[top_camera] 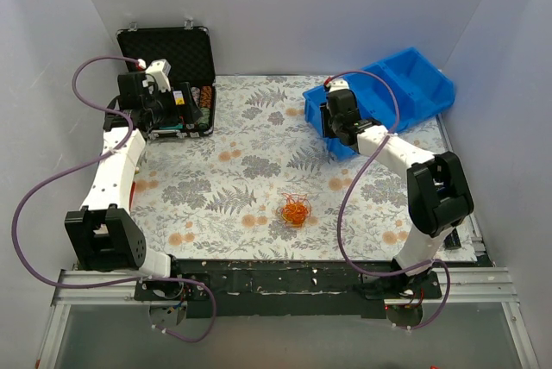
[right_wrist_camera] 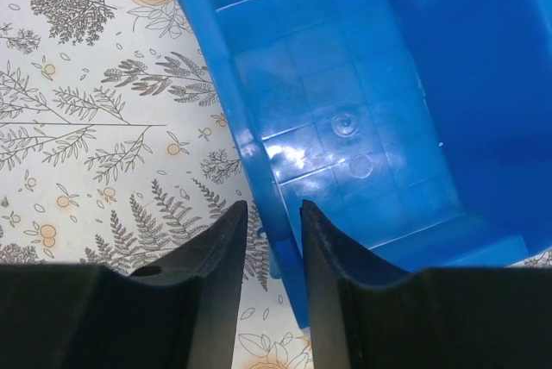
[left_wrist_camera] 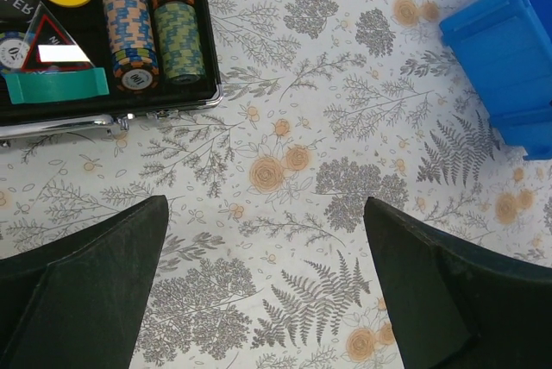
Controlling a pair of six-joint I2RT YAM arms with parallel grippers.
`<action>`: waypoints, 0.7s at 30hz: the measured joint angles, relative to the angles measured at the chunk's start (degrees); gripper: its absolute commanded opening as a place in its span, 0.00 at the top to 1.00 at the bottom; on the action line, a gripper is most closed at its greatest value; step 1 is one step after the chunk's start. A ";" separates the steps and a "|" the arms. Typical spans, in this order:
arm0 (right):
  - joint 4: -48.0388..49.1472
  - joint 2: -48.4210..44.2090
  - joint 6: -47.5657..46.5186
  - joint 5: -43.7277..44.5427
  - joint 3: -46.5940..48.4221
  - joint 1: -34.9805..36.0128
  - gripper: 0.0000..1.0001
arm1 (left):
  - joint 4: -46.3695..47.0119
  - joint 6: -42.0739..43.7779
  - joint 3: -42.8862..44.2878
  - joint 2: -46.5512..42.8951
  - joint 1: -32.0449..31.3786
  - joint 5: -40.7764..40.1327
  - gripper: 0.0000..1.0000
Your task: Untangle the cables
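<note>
The cables are a small tangle of thin orange and red curly wires lying on the flowered cloth in the near middle, seen only in the top view. My left gripper is open and empty, hovering over bare cloth beside the black case, far from the cables. My right gripper is nearly closed, with the near-left wall of the blue bin between its fingers, far from the cables.
An open black case with poker chip stacks stands at the back left. The blue bin sits at the back right. Purple arm cords loop beside both arms. White walls close in the table.
</note>
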 measured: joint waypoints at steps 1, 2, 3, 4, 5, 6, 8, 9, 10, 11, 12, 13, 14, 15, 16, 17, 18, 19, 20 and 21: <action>0.15 0.11 -0.24 0.94 0.00 0.50 0.72 | -0.02 -0.07 0.00 -0.11 0.00 -0.48 0.02; 0.33 0.24 -0.52 1.95 0.00 1.09 0.77 | 0.00 -0.20 0.00 -0.22 0.00 -0.92 0.02; 0.50 0.39 -0.79 2.97 0.02 1.88 0.81 | 0.00 -0.37 0.00 -0.33 0.00 -1.40 0.02; 0.63 0.70 -1.03 3.87 0.26 2.84 0.83 | 0.07 -0.48 -0.04 -0.52 0.00 -1.92 0.02; 0.52 1.20 -1.11 4.39 0.94 3.89 0.84 | 0.17 -0.61 -0.20 -0.76 0.00 -2.43 0.02; 0.39 1.99 -1.01 4.68 1.99 5.03 0.84 | 0.20 -0.63 -0.37 -1.05 0.00 -2.89 0.02; 0.09 3.93 -0.46 4.94 4.39 7.39 0.84 | 0.24 -0.61 -0.68 -1.70 0.00 -3.82 0.02; -0.20 4.96 -0.07 5.22 5.68 8.61 0.84 | 0.35 -0.61 -0.74 -1.97 0.00 -4.15 0.02; -0.57 6.01 0.59 5.92 7.10 9.84 0.85 | 0.79 -0.57 -1.01 -2.29 0.00 -4.63 0.02; -1.01 7.06 1.29 6.71 8.52 10.97 0.85 | 1.22 -0.37 -1.33 -2.69 0.00 -5.25 0.02; -1.79 8.17 2.29 7.72 10.05 12.13 0.85 | 1.33 -0.22 -1.53 -2.97 0.00 -5.62 0.02; -2.89 9.35 3.26 8.98 11.87 13.33 0.85 | 1.46 0.02 -1.66 -3.15 0.00 -6.01 0.02; -3.67 10.38 4.04 9.97 13.35 14.38 0.85 | 1.53 0.17 -1.70 -3.23 0.00 -6.29 0.02; -4.87 11.98 5.31 11.74 15.74 15.96 0.85 | 1.68 0.39 -1.86 -3.37 0.00 -6.64 0.02; -5.64 13.11 6.14 12.68 17.33 17.14 0.84 | 1.92 0.52 -2.12 -3.52 0.00 -6.91 0.02; -6.58 14.47 7.15 13.66 19.34 18.62 0.84 | 1.92 0.70 -2.36 -3.61 0.00 -7.10 0.02; -7.34 15.74 8.13 14.19 21.33 20.09 0.83 | 1.90 0.85 -2.56 -3.65 0.00 -7.23 0.02; -8.07 16.98 9.01 14.43 23.19 21.53 0.83 | 2.01 0.96 -2.78 -3.65 0.00 -7.39 0.02; -9.11 18.38 10.05 14.47 25.59 23.17 0.82 | 2.21 1.03 -3.10 -3.72 0.00 -7.50 0.02; -9.92 19.34 10.73 14.40 27.26 24.22 0.76 | 2.27 1.11 -3.50 -3.82 0.00 -7.54 0.02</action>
